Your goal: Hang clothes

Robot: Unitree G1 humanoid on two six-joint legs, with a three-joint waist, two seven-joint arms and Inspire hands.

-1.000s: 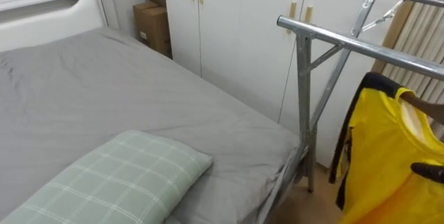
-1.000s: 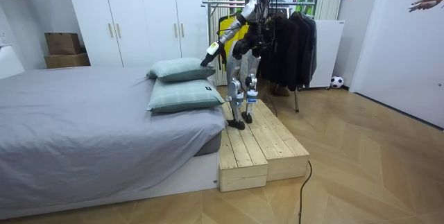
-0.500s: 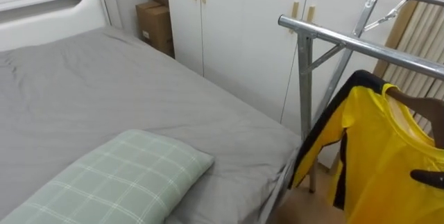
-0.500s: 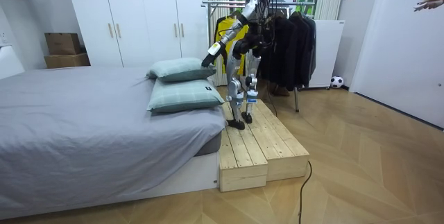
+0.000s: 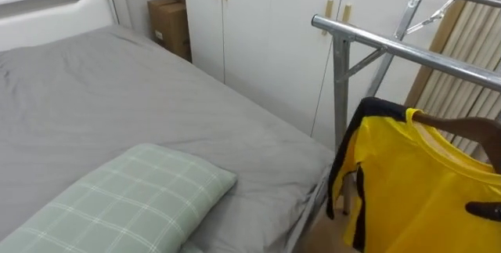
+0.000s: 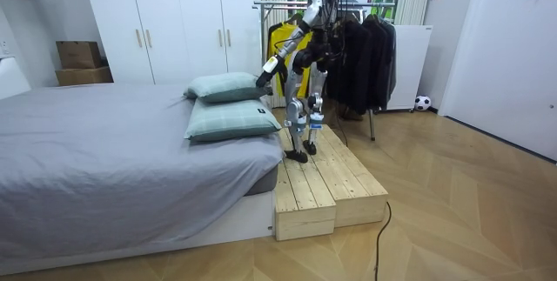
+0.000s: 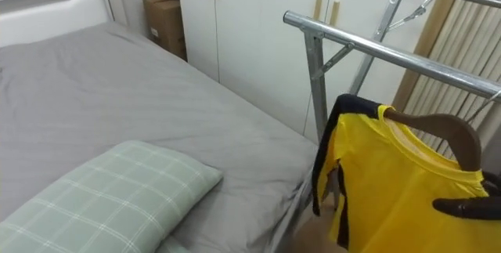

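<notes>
Yellow shirt (image 7: 399, 190) on its wooden hanger (image 7: 438, 120) hangs below the rack rail (image 7: 376, 49); right hand (image 7: 470, 206) touches its front, grip unclear. Lift the hook over the rail, then lower gently.

The left and centre of the eye views are taken up by a bed (image 5: 117, 104), with a pillow (image 5: 133, 202) laid on it at the lower left. A wardrobe (image 5: 266, 34) is set behind it along the top, with boxes (image 5: 168, 22) at its left. At the right a clothes rack (image 5: 368, 43) is placed, with a shirt (image 5: 423, 198) below its rail.
</notes>
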